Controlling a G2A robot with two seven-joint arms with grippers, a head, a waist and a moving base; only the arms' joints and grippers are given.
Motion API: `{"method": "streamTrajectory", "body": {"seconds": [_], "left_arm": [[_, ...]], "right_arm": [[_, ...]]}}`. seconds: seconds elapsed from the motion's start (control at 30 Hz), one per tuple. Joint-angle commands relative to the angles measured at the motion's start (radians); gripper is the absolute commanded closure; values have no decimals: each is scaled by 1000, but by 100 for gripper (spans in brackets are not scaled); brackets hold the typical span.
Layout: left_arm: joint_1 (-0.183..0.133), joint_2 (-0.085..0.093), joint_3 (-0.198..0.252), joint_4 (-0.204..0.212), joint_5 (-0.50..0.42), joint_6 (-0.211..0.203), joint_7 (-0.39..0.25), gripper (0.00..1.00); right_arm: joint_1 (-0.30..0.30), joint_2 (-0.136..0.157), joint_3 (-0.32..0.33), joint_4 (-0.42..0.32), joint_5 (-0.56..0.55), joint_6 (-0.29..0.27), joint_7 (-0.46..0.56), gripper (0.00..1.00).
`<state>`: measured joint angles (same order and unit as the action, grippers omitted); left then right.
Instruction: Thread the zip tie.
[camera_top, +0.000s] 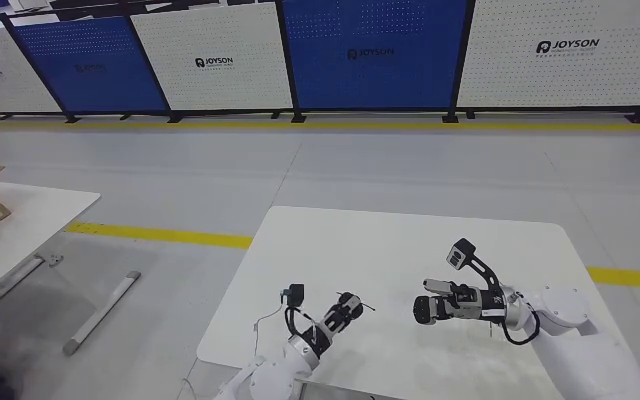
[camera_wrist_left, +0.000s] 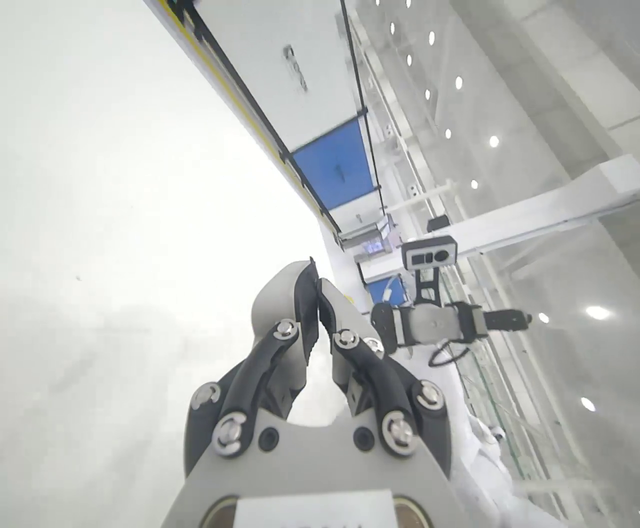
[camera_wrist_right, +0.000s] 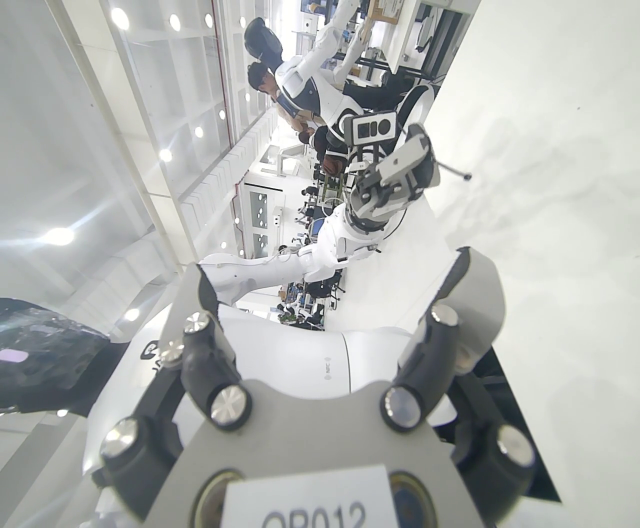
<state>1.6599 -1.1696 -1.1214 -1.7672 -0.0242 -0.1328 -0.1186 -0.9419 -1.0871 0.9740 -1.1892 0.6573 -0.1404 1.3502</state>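
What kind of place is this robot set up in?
Probably a robotics lab or factory test hall: blue and white pegboard partitions, yellow floor lines, a white worktable, and another white robot behind.

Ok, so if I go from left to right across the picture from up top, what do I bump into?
A second white table at the edge → the left hand → the zip tie poking out of it → the right hand, open → the camera on that wrist.
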Motion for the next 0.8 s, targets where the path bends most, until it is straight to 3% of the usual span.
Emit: {"method": "streamTrajectory", "body": {"seconds": [0.0, 0.27, 0.37, 0.5, 0.53, 0.77], "left_arm": [[0, 0, 0, 0, 10, 2, 7, 100], [-7, -2, 6, -2, -19, 3, -5, 100], [-8, -5, -5, -23, -103, -55, -5, 100], [25, 1, -56, -65, -221, -181, -51, 100], [40, 3, -72, -81, -237, -207, -59, 100], [140, 9, -184, -298, -304, -207, -112, 100]], "right_arm": [[0, 0, 0, 0, 0, 0, 0, 0], [0, 0, 0, 0, 0, 0, 0, 0], [0, 0, 0, 0, 0, 0, 0, 0], [0, 0, 0, 0, 0, 0, 0, 0], [0, 0, 0, 0, 0, 0, 0, 0], [0, 0, 0, 0, 0, 0, 0, 0]]}}
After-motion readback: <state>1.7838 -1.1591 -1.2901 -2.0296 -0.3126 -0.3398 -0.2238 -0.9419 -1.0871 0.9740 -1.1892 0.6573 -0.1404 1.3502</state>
